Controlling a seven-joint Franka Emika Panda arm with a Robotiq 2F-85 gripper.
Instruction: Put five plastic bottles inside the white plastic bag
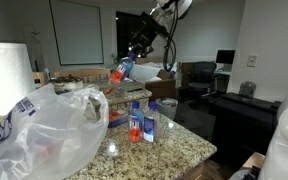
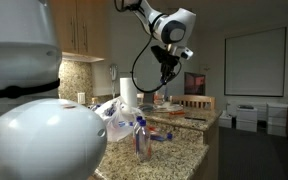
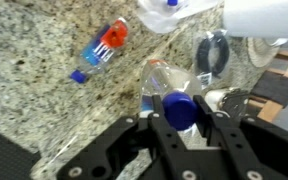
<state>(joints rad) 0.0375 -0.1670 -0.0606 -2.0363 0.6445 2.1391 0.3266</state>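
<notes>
Here, your hand [image 1: 133, 55] hangs above the granite bench [image 1: 184, 148], closed on one plastic bottle [image 1: 119, 70] that carries a red-orange label. In the wrist view the fingers [image 3: 156, 125] stand either side of its blue-capped end, and the body runs away from the palm. In an exterior view the bottle's long axis slants, with the cap up by the hand and the base down and pointing toward the white plastic bag [image 1: 44, 130]. The bag sits slumped on the bench, lower than the hand and off to the side that the base points to. The bottle is clear of the bag and not yet over it. Two upright bottles [image 1: 136, 122] stand on the bench below the hand, and a lying bottle [image 3: 99, 48] shows on the stone in the wrist view (a bottle already seems to be inside the bag, its blue cap showing at the top of that view). The coming move looks like a carry across to the bag's mouth, which seems to face the hand; keep the base leading so that it enters first.
</notes>
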